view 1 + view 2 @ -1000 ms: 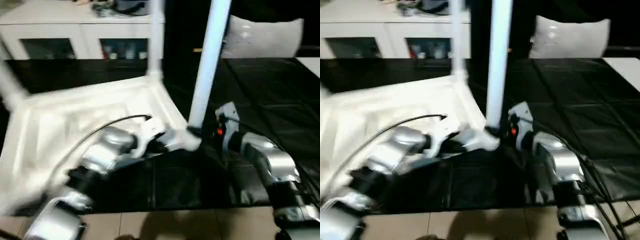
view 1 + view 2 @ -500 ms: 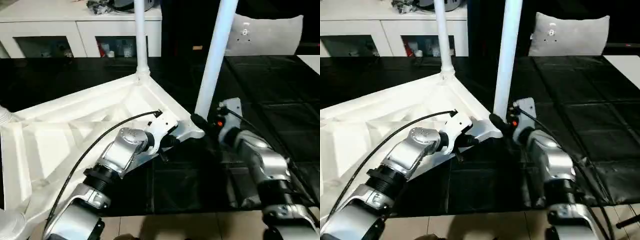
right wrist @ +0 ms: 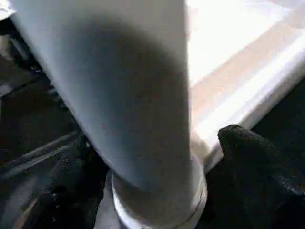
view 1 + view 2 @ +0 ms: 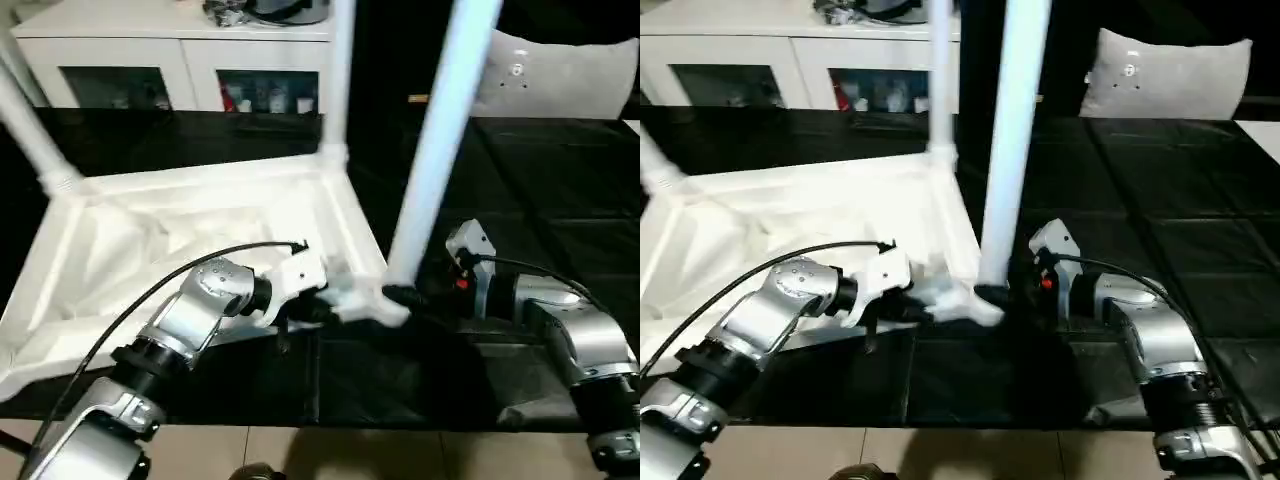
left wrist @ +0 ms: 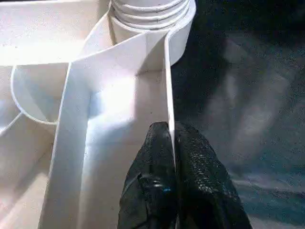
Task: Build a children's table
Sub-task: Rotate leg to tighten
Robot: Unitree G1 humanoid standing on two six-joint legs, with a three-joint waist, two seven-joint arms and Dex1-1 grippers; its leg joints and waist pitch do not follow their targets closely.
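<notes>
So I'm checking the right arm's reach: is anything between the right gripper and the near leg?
Nothing visible. The right gripper has a finger on each side of the near leg, just above its socket in the tabletop.

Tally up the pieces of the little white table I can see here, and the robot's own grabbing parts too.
Table top, lying upside down: 1
Legs standing in its corners: 3 (near, far middle, far left)
End effectors: 2 (left pinching the top's edge, right around the near leg's base)
Total: 6
</notes>
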